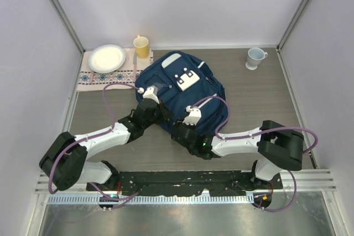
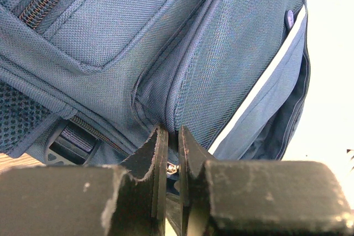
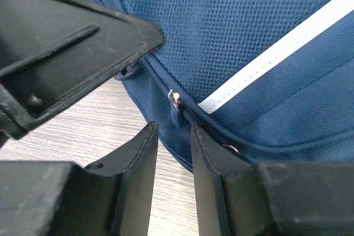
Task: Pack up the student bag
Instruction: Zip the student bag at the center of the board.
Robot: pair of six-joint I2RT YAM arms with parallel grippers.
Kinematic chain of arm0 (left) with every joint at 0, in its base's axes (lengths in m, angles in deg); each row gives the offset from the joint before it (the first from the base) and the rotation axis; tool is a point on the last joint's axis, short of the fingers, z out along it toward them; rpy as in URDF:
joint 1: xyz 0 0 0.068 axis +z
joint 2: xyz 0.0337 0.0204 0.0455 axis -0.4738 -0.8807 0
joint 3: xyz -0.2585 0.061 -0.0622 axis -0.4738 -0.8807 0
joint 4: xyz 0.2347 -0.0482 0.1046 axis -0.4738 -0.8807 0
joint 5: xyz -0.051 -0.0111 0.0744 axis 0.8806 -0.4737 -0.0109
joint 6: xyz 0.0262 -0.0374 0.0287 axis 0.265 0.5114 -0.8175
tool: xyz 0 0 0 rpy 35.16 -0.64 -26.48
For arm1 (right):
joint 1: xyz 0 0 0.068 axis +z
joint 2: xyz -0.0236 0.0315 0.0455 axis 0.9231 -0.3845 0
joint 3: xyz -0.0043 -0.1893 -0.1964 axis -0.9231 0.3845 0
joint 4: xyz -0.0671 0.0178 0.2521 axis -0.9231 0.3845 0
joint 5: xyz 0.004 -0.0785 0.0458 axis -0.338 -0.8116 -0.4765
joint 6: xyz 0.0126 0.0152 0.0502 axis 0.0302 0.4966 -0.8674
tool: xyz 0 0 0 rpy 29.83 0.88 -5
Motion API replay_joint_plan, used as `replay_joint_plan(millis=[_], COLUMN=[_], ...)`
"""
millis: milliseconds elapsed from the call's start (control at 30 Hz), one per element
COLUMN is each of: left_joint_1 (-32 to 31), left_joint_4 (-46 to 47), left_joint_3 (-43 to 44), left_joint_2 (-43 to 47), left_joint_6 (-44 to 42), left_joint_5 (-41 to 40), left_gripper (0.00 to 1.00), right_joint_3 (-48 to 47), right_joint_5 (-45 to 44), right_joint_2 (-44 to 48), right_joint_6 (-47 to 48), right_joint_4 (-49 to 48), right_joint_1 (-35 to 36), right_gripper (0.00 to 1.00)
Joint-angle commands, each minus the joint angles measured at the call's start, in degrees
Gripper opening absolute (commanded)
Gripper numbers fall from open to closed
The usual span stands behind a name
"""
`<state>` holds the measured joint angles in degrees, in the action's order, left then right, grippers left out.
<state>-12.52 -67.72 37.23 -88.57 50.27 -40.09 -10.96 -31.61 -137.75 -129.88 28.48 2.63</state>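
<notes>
Our left jaws were clenched on a seam of the student bag (image 2: 221, 53); our right jaws stood parted, the bag's zip pull (image 3: 175, 106) just beyond their gap, lengthwise toward it.

A round white plate (image 1: 107, 58) rests on a patterned cloth mat (image 1: 88, 79) at the far left corner of the wood-grain table (image 1: 260, 103). A yellow cup (image 1: 141, 46) stands upright at the far right end of the mat, just beside the plate. A pale mug (image 1: 255, 57) stands upright near the far right corner of the table, handle to the right, well apart from the other items.
</notes>
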Motion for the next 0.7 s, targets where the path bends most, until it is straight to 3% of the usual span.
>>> replay_joint_plan(millis=[0, 433, 667], left_joint_1=[-0.07, 0.1, 0.19], left_joint_4=[1.91, 1.91, 2.0], left_joint_3=[-0.23, -0.49, -0.31], left_joint_2=[1.55, 1.99, 1.9], left_joint_6=[0.09, 0.09, 0.09], left_joint_5=[0.88, 1.15, 1.59], left_gripper=[0.06, 0.06, 0.06], right_joint_3=[-1.0, -3.01, -4.6], right_joint_5=[1.79, 2.85, -1.45], right_joint_2=[-2.15, -6.8, -9.45], right_joint_6=[-1.55, -1.2, -2.87], right_joint_4=[-4.3, -7.3, -6.52], right_joint_1=[-0.76, -5.24, -5.33], right_gripper=[0.36, 0.34, 0.28])
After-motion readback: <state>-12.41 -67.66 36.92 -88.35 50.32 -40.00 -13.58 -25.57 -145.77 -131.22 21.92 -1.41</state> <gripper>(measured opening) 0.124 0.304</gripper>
